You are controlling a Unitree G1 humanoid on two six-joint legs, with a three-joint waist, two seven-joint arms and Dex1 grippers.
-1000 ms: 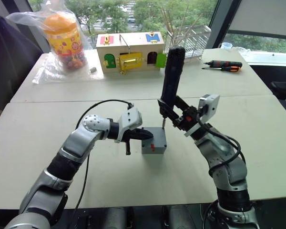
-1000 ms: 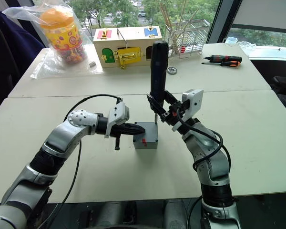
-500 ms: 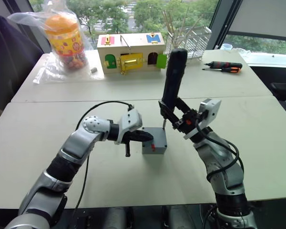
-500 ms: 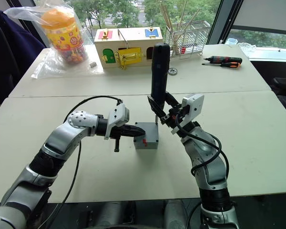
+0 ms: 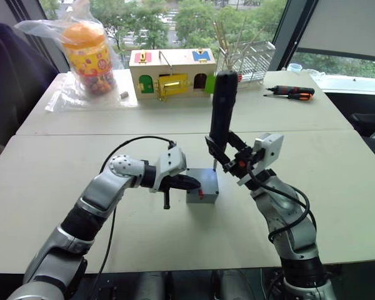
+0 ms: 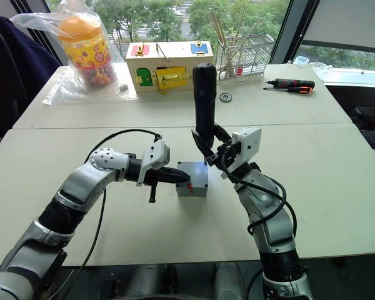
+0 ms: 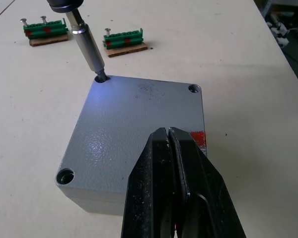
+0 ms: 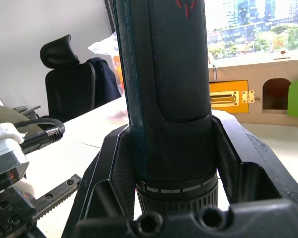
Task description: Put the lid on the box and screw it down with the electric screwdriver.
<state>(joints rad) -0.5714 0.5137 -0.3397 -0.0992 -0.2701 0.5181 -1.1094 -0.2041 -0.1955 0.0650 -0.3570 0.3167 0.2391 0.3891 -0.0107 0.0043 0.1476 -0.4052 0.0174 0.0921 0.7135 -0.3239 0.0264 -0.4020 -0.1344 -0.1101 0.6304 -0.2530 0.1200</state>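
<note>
The box (image 5: 202, 186) sat mid-table with the lid (image 7: 139, 129) on it, open tabletop (image 5: 337, 206) on every side. The right gripper (image 5: 223, 154) clenched the electric screwdriver (image 5: 222, 106) upright, its bit in a corner screw hole. The left gripper (image 7: 171, 163), fingers pressed together, rested on the lid's edge. Two green screw holders (image 7: 125, 39) lay nearby; a wooden box (image 5: 170, 74) stood well behind.

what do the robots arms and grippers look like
Both arms are silver-grey metal with black joint sections and loose black cables. A white boxy module sits at each wrist. The left gripper and right gripper each have two black fingers; the right's are broad and angular.
</note>
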